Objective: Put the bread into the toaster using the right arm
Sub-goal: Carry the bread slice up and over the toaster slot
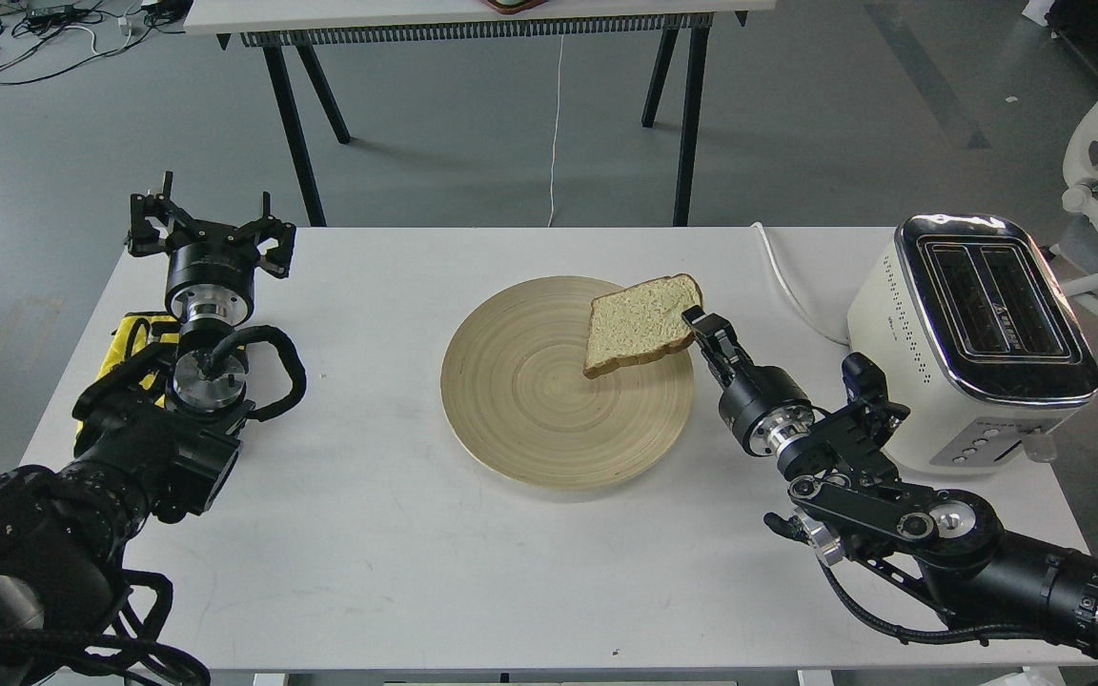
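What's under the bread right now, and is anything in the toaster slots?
The bread, pinched at its right edge by the right gripper, is over the wooden plate. The plate under it is partly hidden. The toaster slots look dark and empty; their bottoms are not visible.

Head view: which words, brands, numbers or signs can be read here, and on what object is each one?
No text can be read.
Toaster: a faint mark between its slots and small marks beside the front buttons, all too small and blurred.
Right tool, shut on the bread: no legible lettering.
Left tool: none visible.
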